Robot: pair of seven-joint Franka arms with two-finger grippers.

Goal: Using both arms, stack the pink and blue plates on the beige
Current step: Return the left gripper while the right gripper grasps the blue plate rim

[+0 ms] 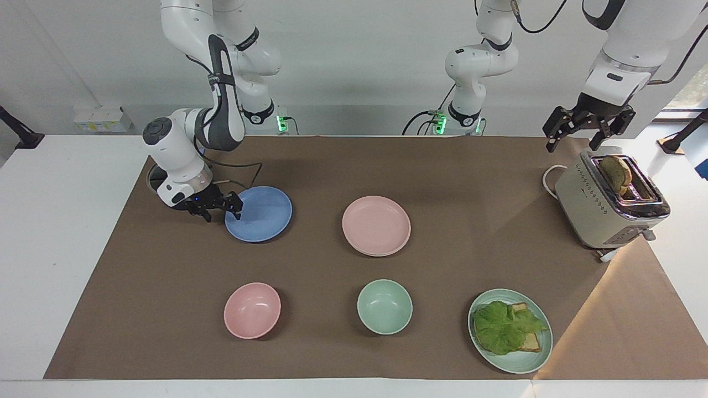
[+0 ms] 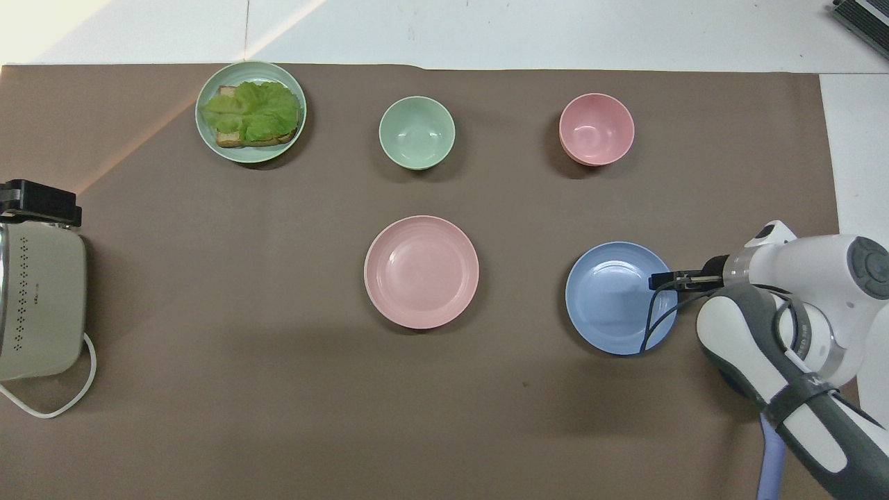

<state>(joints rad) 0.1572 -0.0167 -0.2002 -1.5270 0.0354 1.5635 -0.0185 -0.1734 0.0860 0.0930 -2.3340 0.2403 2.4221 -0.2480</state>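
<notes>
The blue plate (image 1: pixel 263 215) (image 2: pixel 615 302) lies on the brown mat toward the right arm's end. Beside it, mid-table, lies the pink plate (image 1: pixel 376 225) (image 2: pixel 421 271). The beige plate does not show in either view. My right gripper (image 1: pixel 222 205) (image 2: pixel 660 281) is low at the blue plate's rim on the side toward the right arm's end, open, with one fingertip (image 1: pixel 238 202) over the rim. My left gripper (image 1: pixel 578 135) (image 2: pixel 38 203) hangs open in the air over the toaster's end away from the robots, holding nothing.
A toaster (image 1: pixel 600 213) (image 2: pixel 38 305) with a bread slice stands at the left arm's end. Farther from the robots sit a pink bowl (image 1: pixel 252 310), a green bowl (image 1: pixel 384 306) and a green plate (image 1: pixel 514 365) with lettuce and bread. A dark pot (image 1: pixel 153 179) is mostly hidden by the right arm.
</notes>
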